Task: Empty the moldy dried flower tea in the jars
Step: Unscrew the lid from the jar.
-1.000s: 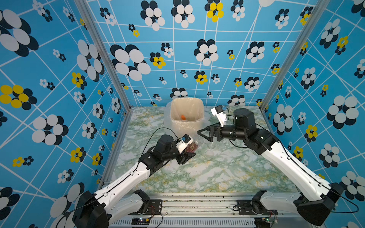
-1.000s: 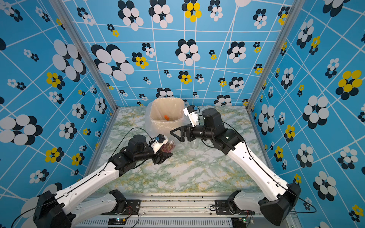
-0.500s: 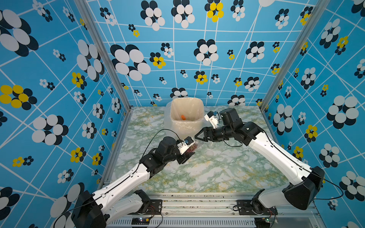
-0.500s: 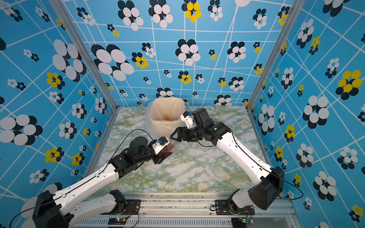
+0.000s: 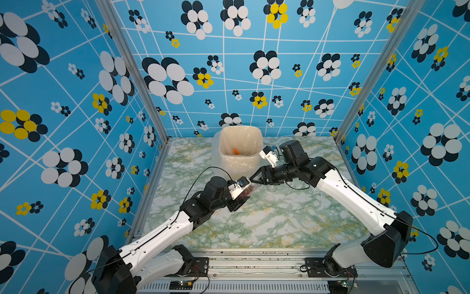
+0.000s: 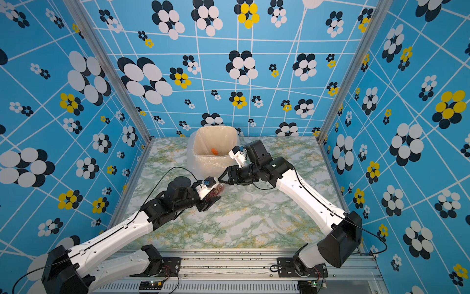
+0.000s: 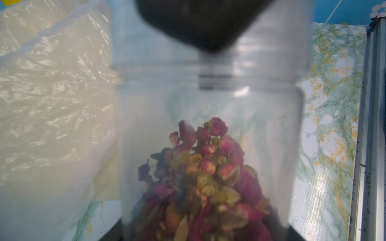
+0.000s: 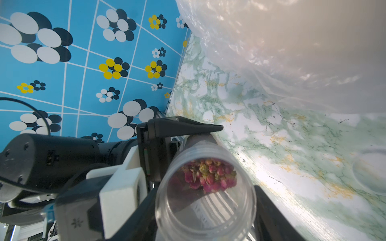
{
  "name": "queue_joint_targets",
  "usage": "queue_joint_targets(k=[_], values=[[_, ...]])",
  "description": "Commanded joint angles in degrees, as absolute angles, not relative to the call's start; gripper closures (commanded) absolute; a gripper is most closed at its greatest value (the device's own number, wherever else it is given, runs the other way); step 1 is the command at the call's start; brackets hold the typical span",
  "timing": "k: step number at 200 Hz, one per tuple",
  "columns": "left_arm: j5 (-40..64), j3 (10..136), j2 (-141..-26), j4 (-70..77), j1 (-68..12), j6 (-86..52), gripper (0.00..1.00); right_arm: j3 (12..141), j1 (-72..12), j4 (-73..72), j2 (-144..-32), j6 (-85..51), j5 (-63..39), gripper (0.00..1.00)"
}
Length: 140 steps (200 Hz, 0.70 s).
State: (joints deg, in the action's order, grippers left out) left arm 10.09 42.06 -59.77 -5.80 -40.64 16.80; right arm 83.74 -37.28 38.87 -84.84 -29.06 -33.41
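A metal rail (image 5: 254, 263) along the front edge carries both arm bases. Beyond it lies the surface (image 5: 267, 226), marbled green, white and yellow. Blue walls (image 5: 229, 76) printed with white lines and black, white and yellow flowers close it in on three sides.

Above the middle of the surface the left gripper (image 5: 241, 198) has its fingers (image 8: 188, 127) clamped on the jar (image 5: 247, 191). The jar is tipped nearly flat and clear of the surface, with its open end toward the right gripper (image 5: 253, 183). The moldy dried flower tea (image 7: 208, 177) — pink, red and yellowish buds — is heaped at the jar's closed bottom end. The right fingers (image 8: 269, 212) stand apart on either side of the jar's mouth (image 7: 275, 37), close against it; whether they press on it cannot be told.

A second ago the right gripper hung higher up, fingers wide and clear of the jar. Now it has come down to the jar's mouth, fingers narrower. The left arm and the jar have barely shifted — the bin and the orange piece (image 5: 236, 151) inside it not at all.

Counted:
- two arms
- one jar in view, with no lid on it
- one loose lid (image 8: 369, 169) lying flat on the surface near the jar
- one cream plastic-lined bin by the back wall
- one orange piece
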Motion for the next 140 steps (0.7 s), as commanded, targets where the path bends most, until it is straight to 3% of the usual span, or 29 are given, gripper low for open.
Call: queue_joint_targets(k=[1, 32, 60, 64, 72, 140], values=[[14.35, 44.03, -59.16, -5.16, -40.85, 16.51, 1.00, 84.24, -37.66, 39.59, -85.61, -23.37, -37.20, 0.60], [29.92, 44.64, -59.58, -5.20, -38.42, 11.32, 1.00, 83.84, -37.68, 42.84, -84.40, -1.76, -41.05, 0.76], [45.39, 45.94, -61.68, -5.01, -34.86, 4.90, 1.00, 81.88, -37.70, 44.70, -81.32, 18.70, -39.71, 0.79], [46.93, 46.11, -62.03, -5.08, -34.38, 4.28, 1.00, 81.40, -37.66, 43.90, -80.72, 20.00, -38.51, 0.74], [49.64, 46.38, -62.70, -5.17, -33.62, 3.19, 1.00, 80.51, -37.70, 42.31, -79.64, 22.88, -36.03, 0.73], [53.72, 46.50, -64.95, -3.08, -32.74, 1.08, 1.00, 75.87, -37.70, 37.27, -75.98, 34.45, -32.15, 0.76]])
